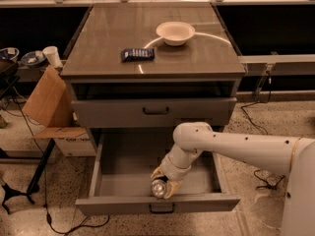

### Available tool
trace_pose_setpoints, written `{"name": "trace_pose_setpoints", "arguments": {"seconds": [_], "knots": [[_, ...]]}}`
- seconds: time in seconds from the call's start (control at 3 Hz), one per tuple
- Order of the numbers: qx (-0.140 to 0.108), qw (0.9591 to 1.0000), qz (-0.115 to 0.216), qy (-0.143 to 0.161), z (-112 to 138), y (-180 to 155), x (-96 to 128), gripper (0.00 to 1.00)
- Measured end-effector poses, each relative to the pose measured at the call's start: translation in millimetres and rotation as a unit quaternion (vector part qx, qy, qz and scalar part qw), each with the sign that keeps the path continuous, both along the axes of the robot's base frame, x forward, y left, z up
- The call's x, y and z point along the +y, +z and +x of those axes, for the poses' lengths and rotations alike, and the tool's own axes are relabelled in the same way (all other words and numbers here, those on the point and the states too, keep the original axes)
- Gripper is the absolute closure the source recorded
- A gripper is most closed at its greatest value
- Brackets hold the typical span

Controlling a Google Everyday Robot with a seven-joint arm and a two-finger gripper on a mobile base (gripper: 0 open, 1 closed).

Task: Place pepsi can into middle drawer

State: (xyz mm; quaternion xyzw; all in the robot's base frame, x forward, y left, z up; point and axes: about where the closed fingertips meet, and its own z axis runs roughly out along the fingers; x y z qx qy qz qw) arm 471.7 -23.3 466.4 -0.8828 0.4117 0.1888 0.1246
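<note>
While a cardboard box leans on the left, a dark snack packet lies on the cabinet top, out of the way. Below it, the middle drawer is pulled out so things can go in. The pepsi can is low inside it, near the front wall, shiny end up. The claw is opening around the can, letting it go. A white bowl sits up top.

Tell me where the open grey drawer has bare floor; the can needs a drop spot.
Free: grey metal middle drawer's left half, from its wall to the gripper. Crowded: front centre, gripper letting go of the silver-topped pepsi can.
</note>
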Motion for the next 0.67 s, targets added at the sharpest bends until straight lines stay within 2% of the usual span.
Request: {"name": "trace_pose_setpoints", "arguments": {"seconds": [0.33,0.67], "knots": [[0.002,0.9998,-0.005,-0.019,-4.8,-2.6,-7.0,0.11],[-0.001,0.9995,0.001,-0.031,-2.8,2.9,-8.3,0.00]]}}
